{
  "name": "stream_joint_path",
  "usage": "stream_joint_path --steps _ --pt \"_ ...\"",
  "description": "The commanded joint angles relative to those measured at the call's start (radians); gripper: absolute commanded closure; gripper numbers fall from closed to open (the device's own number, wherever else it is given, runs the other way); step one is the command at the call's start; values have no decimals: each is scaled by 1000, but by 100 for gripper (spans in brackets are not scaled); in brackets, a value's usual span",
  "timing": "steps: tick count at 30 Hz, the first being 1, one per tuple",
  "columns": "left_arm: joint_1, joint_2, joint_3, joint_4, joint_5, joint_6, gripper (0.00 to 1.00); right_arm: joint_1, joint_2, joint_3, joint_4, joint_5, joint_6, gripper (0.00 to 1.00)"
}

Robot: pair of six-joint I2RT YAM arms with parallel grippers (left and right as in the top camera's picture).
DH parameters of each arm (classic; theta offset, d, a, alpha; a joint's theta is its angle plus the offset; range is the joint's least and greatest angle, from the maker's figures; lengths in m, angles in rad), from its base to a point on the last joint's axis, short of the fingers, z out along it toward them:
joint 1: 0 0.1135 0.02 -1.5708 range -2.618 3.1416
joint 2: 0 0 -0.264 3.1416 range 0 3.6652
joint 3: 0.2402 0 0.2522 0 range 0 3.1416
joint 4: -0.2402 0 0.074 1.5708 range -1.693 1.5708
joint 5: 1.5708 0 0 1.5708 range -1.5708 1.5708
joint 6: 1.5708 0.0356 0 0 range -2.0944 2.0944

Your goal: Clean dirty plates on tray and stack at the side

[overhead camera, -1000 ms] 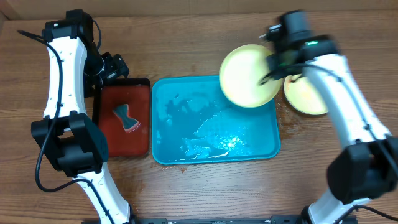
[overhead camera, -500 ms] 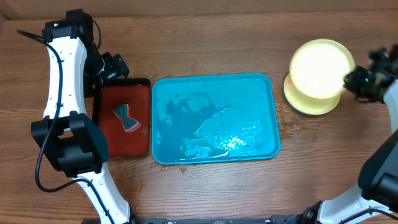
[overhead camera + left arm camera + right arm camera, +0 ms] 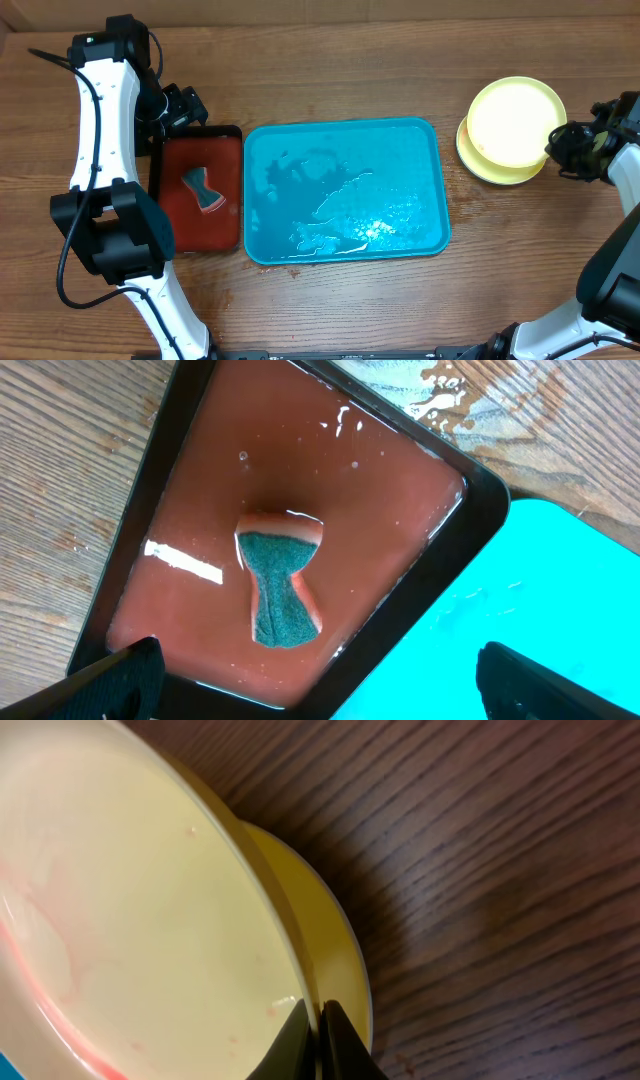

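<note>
The cyan tray (image 3: 260, 240) lies mid-table, wet, with no plates on it. At the right, a pale yellow plate (image 3: 515, 122) with faint red smears is held just above a second yellow plate (image 3: 478, 160) on the table. My right gripper (image 3: 558, 145) is shut on the upper plate's rim; in the right wrist view the fingers (image 3: 318, 1038) pinch the rim of the upper plate (image 3: 130, 900) over the lower plate (image 3: 330, 950). My left gripper (image 3: 310, 685) is open above the dark red tray (image 3: 200, 570). No light blue plate is in view.
The black-rimmed dark red tray (image 3: 170, 225) lies left of the cyan tray and holds a sponge (image 3: 204, 189), which also shows in the left wrist view (image 3: 278, 585). Water drops lie on the wood behind it.
My right gripper carried the yellow plate from over the cyan tray's far right corner to the right and brought it down over the second yellow plate. The left arm has not moved.
</note>
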Motion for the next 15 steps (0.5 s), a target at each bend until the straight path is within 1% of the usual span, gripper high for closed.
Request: stream_joint_path --steps 1,3,4,6,7,8,9,10,12,15 --pt "-7 -20 6 0 5 8 0 1 -3 -31 19 20 42 96" --pt "-7 -20 6 1 5 8 0 1 -2 -31 10 19 42 96" --pt "-7 -20 6 0 5 8 0 1 -2 -31 6 19 42 94" --pt "-7 -20 6 0 5 8 0 1 -2 -31 -1 8 42 73" --pt "-7 -20 6 0 5 8 0 1 -2 -31 -8 -1 42 59" --pt "-7 -20 6 0 5 8 0 1 -2 -31 -16 -15 42 50" --pt "-7 -20 6 1 5 8 0 1 -2 -31 -29 -31 42 44" --pt "-7 -20 6 1 5 8 0 1 -2 -31 -41 -43 42 35" --pt "-7 -20 6 0 5 8 0 1 -3 -26 -83 -92 42 0" --pt "-7 -20 6 0 5 8 0 1 -15 -14 -144 -164 40 0"
